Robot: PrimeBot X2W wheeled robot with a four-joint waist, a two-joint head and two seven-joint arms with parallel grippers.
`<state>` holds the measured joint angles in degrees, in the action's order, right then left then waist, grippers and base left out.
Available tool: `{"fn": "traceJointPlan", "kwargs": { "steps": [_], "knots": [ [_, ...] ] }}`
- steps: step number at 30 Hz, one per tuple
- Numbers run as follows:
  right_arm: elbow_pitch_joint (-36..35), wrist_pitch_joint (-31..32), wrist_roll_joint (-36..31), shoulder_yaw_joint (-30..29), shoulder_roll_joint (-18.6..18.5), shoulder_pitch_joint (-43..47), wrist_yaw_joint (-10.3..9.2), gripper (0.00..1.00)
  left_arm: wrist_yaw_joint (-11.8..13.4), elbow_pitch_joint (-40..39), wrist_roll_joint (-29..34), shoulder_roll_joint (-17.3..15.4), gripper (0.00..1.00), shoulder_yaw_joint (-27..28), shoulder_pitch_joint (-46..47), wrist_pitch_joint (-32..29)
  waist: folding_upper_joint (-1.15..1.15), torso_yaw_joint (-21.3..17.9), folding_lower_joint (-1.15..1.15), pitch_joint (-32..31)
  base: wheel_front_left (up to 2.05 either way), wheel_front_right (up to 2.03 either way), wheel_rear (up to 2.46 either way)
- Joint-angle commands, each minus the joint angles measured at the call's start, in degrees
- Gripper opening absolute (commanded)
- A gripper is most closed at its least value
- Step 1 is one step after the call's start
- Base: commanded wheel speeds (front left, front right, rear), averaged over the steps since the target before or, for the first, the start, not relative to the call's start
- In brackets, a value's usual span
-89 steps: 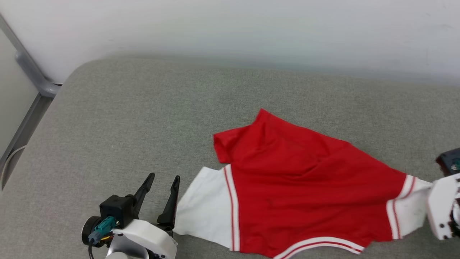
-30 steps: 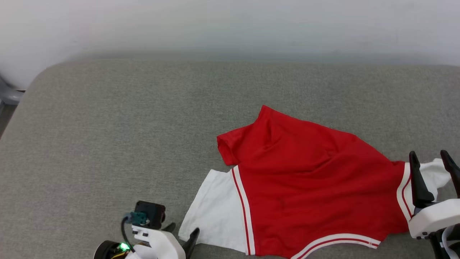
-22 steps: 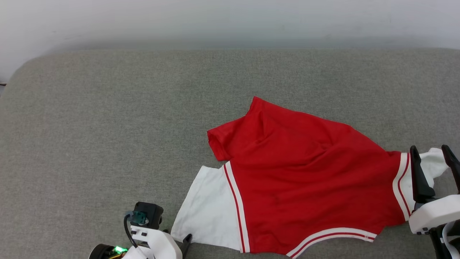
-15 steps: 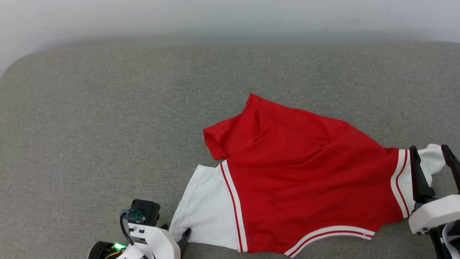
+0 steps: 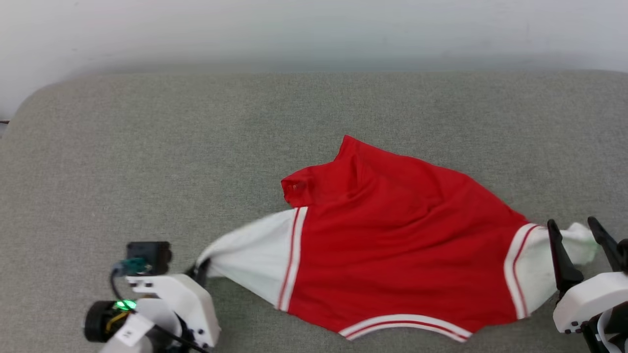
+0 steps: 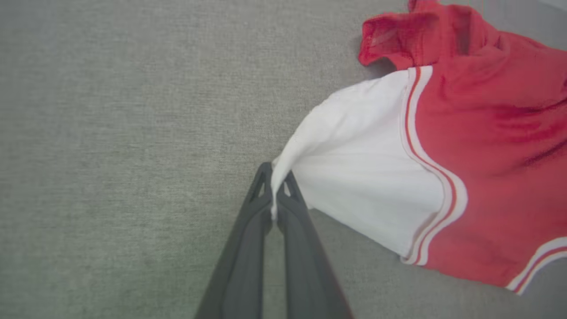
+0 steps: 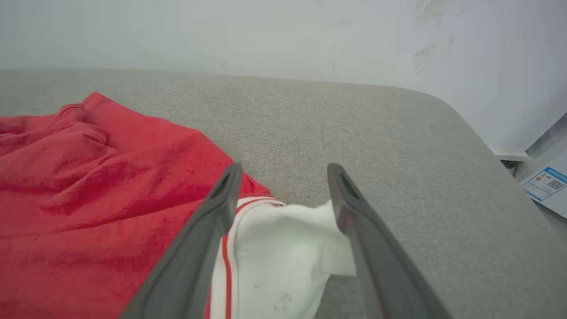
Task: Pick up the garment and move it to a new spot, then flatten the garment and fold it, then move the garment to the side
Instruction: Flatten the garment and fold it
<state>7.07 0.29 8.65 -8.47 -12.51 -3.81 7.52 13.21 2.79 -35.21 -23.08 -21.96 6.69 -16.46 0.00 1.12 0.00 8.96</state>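
Closest to the robot, the left tool (image 6: 273, 186) is pinched tight on the very edge of the left-hand sleeve (image 6: 363, 168). You can see the white cloth drawn out into a little peak that runs straight into the closed fingers. My read is it's holding by the cuff so that end of the shirt can be pulled or lifted without bunching up the body.

On the other side, the right tool (image 7: 285, 173) is spread wide, with one finger on each side of the right-hand sleeve (image 7: 283, 248). That sleeve sits crumpled in the gap. It's straddling the cloth, not gripping it. It looks lined up to close on the cuff so both ends are held for a proper stretch.

Between them the garment (image 5: 392, 255) lies on the grey cushioned surface (image 5: 147, 162), toward the right half and nearer the front. The plain red side is up, so no print is showing. The striped trim runs along the near edge. It's fairly spread out but rumpled, with soft wrinkles across the red.

Further back, the far-left red corner (image 5: 297, 189) is curled over on itself, so that'll need smoothing before any fold. Beyond it is bare cushion, then the pale wall (image 5: 314, 34).
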Motion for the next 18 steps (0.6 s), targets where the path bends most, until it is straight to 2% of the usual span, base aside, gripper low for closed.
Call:
{"fn": "traceJointPlan", "kwargs": {
  "steps": [1, 7, 12, 15, 18],
  "knots": [
    [0.05, 0.62, 0.58, 0.47, -0.39, 0.44, -0.06, 1.00, 0.66, -0.84, -0.32, -1.19, 0.00, 1.58, 0.32, 0.99, 0.00, 0.05, 0.00, -0.32, 0.00, 0.00, 0.00],
    [-0.22, 2.45, 1.24, 0.73, -1.11, 1.53, -0.06, 1.00, 2.71, -4.13, -1.12, -3.29, 0.00, 5.36, -2.57, 2.36, 0.00, -0.04, 0.00, -1.28, 0.00, 0.00, 0.00],
    [-1.64, 7.34, 2.05, 0.45, -2.85, 2.68, -0.06, 1.00, 3.41, -9.07, -3.04, -5.07, 0.00, 7.36, -6.96, 1.26, 0.00, 0.16, 0.00, -1.91, 0.00, 0.00, 0.00],
    [-3.55, 12.44, 3.90, 0.05, -4.11, 3.59, -0.06, 1.00, 2.48, -13.21, -5.17, -5.50, 0.00, 7.62, -9.49, -0.04, 0.00, 0.58, 0.00, -2.15, 0.00, 0.00, 0.00],
    [-7.04, 20.29, 8.11, 1.62, -6.80, 4.86, -0.05, 1.00, 2.14, -17.19, -6.70, -6.37, 0.00, 6.89, -11.62, -2.58, 0.00, 1.28, 0.00, -2.21, 0.00, 0.00, 0.00]
  ]
}}
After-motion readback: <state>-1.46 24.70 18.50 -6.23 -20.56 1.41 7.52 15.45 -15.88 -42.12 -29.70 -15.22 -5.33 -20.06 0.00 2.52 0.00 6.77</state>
